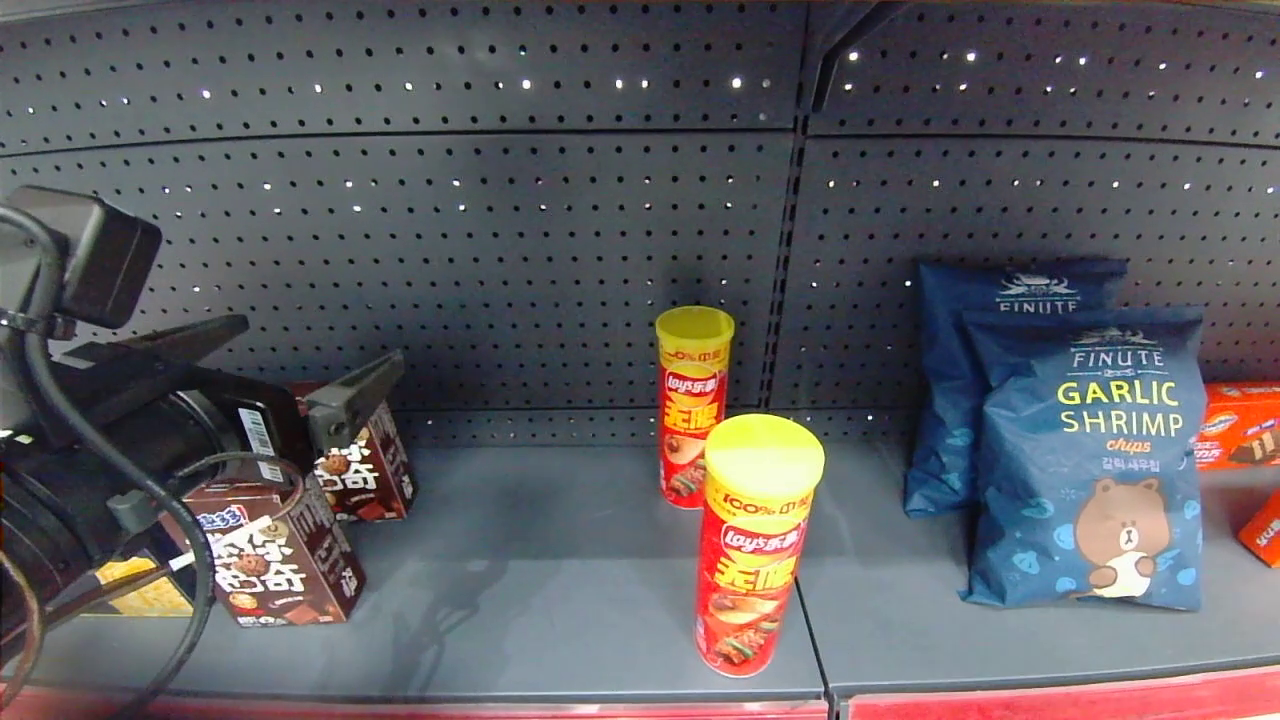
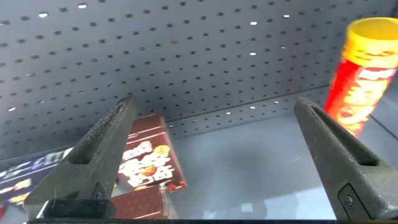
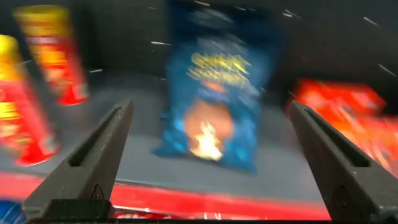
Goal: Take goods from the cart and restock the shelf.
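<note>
Grey pegboard (image 1: pixel 500 250) backs the shelf (image 1: pixel 520 560), w/ a red strip along its front edge. L claw (image 1: pixel 322 340) sits at the shelf's left end, fingers spread wide, nothing btwn them. One fingertip overlaps the top of the rear brown box (image 1: pixel 365 470) in head view; can't tell if it's touching. Front brown box (image 1: pixel 285 560) stands nearer the edge, just beside the rear one. Mid-shelf are 2 cans w/ yellow lids, both upright and apart: rear can (image 1: pixel 693 405) close to the back wall, front can (image 1: pixel 758 545) near the edge, a bit to its right. Right of those, 2 blue bags stand upright, front bag (image 1: pixel 1090 460) overlapping rear bag (image 1: pixel 960 380). Orange boxes (image 1: pixel 1240 425) at far right. R claw (image 3: pixel 211 104) is also released and empty, out in front of the shelf edge, facing the front bag.
</note>
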Robot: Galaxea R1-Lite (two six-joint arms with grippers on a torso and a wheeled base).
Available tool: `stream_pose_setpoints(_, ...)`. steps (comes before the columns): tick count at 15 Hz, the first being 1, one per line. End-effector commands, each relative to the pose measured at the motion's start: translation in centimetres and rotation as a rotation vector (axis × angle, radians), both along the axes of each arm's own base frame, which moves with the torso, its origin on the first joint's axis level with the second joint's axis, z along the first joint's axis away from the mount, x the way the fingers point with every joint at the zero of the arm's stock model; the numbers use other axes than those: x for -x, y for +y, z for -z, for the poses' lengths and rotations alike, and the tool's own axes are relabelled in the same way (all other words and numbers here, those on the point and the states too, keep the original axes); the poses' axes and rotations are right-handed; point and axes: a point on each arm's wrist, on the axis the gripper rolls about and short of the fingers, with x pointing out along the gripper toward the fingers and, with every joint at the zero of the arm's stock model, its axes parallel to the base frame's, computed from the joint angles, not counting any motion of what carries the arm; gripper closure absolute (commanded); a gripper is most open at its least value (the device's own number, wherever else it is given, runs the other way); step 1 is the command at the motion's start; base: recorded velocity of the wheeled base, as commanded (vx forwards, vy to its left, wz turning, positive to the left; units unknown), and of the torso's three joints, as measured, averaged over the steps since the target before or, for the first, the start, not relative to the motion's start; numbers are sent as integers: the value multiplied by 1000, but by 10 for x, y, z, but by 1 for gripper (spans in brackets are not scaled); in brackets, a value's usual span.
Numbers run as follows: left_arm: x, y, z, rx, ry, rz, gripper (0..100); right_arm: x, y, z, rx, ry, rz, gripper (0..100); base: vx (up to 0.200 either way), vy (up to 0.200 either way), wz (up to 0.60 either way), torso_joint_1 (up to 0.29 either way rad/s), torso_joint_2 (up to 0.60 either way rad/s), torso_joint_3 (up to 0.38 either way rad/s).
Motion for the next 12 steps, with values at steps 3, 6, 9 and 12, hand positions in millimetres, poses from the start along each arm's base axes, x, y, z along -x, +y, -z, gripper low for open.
stream_pose_setpoints(3, -2, -8, 13, -26, 49, 50, 0, -73, 17, -33, 52, 188, -220, 0, 0, 0, 0, 0, 0, 0)
stream_pose_setpoints(6, -7, -14, 23, -47, 88, 68, 0, -107, 34, -23, 72, 293, -270, 0, 0, 0, 0, 0, 0, 0)
stream_pose_setpoints(9, -6, -19, 32, -63, 122, 91, 0, -126, 63, -10, 43, 403, -299, 0, 0, 0, 0, 0, 0, 0)
stream_pose_setpoints(12, -12, -22, 43, -77, 166, 94, 0, -145, 100, 5, -37, 466, -314, 0, 0, 0, 0, 0, 0, 0)
